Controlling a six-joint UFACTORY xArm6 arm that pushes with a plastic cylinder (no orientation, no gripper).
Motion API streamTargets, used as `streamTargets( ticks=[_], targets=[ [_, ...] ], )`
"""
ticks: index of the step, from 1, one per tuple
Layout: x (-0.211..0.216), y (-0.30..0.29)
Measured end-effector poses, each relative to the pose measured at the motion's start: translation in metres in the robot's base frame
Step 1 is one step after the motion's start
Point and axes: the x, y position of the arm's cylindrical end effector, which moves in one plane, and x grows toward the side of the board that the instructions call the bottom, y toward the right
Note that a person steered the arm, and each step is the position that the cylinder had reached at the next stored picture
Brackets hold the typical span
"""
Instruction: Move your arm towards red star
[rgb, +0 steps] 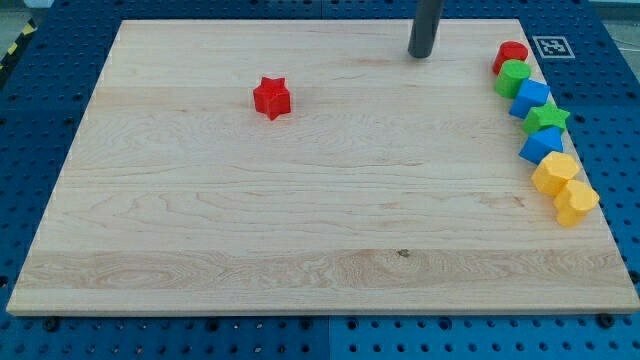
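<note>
No jaws are fitted, so no jaw state applies; my tip (421, 55) is seen near the desk's (300, 220) top edge, well apart from the red star (271, 97), which lies at about 8 o'clock from it. Along the right edge a touching row is noted: red block (510, 55), green block (514, 76), blue block (531, 98), green star (546, 118), blue block (541, 145), two yellow blocks (555, 172) (575, 200).

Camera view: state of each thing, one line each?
My tip: near the view's top, clear of all blocks.
Red star: alone, left of my tip, untouched.
Other blocks, red down to yellow: one packed line along the board's right edge.
</note>
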Motion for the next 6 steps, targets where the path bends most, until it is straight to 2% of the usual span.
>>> streamTargets(
  ticks=[1,2,3,6],
  targets=[
    [0.021,-0.035],
    [0.048,-0.044],
    [0.058,-0.043],
    [0.129,-0.04]
  ],
)
